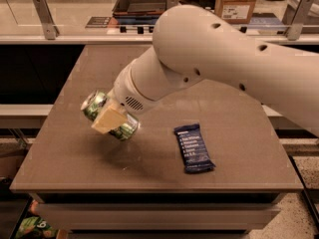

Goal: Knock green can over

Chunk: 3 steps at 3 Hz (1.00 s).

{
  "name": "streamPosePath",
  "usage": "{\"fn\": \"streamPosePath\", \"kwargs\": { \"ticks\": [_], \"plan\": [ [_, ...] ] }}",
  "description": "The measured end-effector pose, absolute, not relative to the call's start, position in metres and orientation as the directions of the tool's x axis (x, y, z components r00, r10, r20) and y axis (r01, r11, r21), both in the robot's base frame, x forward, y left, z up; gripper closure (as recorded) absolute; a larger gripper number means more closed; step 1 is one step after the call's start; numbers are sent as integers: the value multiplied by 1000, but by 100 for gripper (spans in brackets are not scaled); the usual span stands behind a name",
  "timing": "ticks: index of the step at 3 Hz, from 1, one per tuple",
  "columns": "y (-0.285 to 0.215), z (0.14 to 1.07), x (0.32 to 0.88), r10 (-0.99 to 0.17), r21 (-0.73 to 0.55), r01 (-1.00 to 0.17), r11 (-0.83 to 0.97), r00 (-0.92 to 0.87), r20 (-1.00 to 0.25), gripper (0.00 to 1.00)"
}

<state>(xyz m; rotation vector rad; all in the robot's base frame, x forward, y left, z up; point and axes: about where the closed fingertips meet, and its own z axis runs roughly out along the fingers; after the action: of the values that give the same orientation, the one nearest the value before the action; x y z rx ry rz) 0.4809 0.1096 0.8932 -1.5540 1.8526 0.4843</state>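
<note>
The green can (94, 105) has a green and white body and a silver top. It is tilted far over, top pointing up and left, over the left half of the brown table (70, 153), with a faint shadow under it. My gripper (110, 119) is shut on the can's body. One tan finger pad (106, 120) lies across the can's front; the other finger is hidden behind it. My big white arm (214, 59) reaches in from the upper right.
A dark blue snack bar (193, 147) lies flat to the right of the can, near the front. A dark tray (142, 1) and a cardboard box (234, 4) sit on the counter behind. Green packets (32, 228) lie below the table's front left corner.
</note>
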Motion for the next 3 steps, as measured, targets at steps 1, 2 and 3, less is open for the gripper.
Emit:
{"fn": "streamPosePath", "kwargs": {
  "ticks": [1, 2, 3],
  "plan": [
    [118, 875, 481, -763, -134, -963, 235, -97, -639, 100],
    [124, 864, 479, -828, -157, -957, 242, -119, -549, 100],
    [128, 856, 480, -876, -181, -953, 243, -135, -464, 100]
  ]
}}
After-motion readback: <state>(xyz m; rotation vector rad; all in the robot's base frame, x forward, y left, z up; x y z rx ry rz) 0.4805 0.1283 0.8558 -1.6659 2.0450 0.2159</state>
